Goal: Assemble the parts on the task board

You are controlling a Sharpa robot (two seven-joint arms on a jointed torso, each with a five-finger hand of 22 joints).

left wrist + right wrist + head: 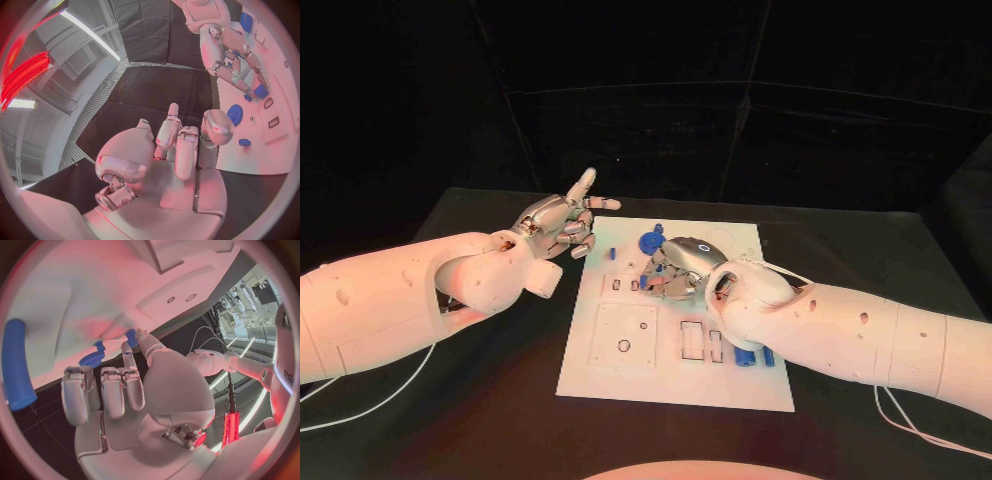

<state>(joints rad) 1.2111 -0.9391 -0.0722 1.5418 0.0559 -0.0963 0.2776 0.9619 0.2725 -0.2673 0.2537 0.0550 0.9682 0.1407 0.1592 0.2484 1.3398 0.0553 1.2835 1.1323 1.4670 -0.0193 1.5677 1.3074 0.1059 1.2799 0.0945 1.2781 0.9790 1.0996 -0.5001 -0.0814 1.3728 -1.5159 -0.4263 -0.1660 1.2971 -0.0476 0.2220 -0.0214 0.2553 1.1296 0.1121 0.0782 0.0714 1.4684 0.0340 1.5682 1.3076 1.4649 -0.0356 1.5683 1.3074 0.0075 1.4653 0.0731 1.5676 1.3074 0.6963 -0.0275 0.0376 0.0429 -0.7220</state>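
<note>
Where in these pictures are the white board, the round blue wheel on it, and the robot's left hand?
task board [668, 385], head view: bare white near its front edge.
blue wheel [651, 244], head view: middle of the disc.
left hand [560, 225], head view: middle of the hand, beside the board's edge.

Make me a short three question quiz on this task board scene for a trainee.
1. True or false: the left hand is above the table beside the task board, holding nothing.
2. Which hand is over the board's middle? A) left B) right
3. Fill in: the round gear-like part near the board's far edge is coloured ____.

Key: 1 true. 2 B, the right hand. 3 blue.
</note>
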